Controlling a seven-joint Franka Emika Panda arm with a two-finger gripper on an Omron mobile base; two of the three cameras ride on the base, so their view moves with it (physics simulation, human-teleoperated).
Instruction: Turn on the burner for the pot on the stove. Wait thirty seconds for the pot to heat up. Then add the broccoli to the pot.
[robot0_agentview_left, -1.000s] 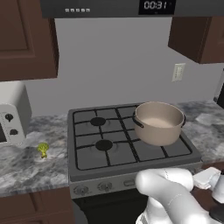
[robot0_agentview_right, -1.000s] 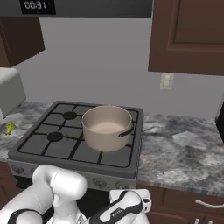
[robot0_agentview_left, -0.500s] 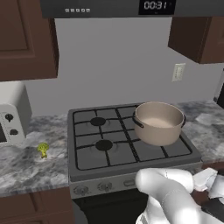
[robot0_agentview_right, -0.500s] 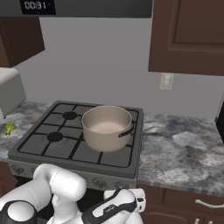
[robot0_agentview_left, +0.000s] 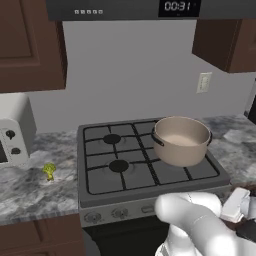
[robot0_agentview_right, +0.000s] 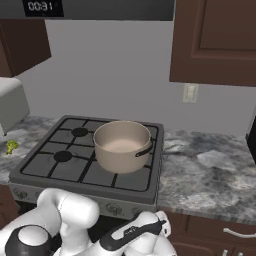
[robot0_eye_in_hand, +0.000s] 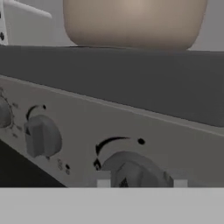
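The beige pot (robot0_agentview_left: 181, 140) (robot0_agentview_right: 122, 146) stands on the front right burner of the grey stove (robot0_agentview_left: 125, 186) (robot0_agentview_right: 45, 171); its bottom shows above the front panel as the pot (robot0_eye_in_hand: 133, 22) in the hand view. My gripper (robot0_eye_in_hand: 141, 181) is low in front of the stove. Its fingertips (robot0_eye_in_hand: 103, 179) flank a round knob (robot0_eye_in_hand: 135, 171) closely on both sides, open around it. Another knob (robot0_eye_in_hand: 41, 136) sits further left on the panel. The small yellow-green broccoli (robot0_agentview_left: 49, 170) (robot0_agentview_right: 11, 146) lies on the counter left of the stove.
A white boxy appliance (robot0_agentview_left: 11, 142) (robot0_agentview_right: 10, 102) stands on the counter at the far left. Marble counter (robot0_agentview_right: 210, 170) stretches right of the stove. A wall outlet (robot0_agentview_left: 203, 82) and dark cabinets (robot0_agentview_right: 215, 40) hang above.
My forearm and hand have shifted slightly higher in the right base view. Pot and broccoli have not moved.
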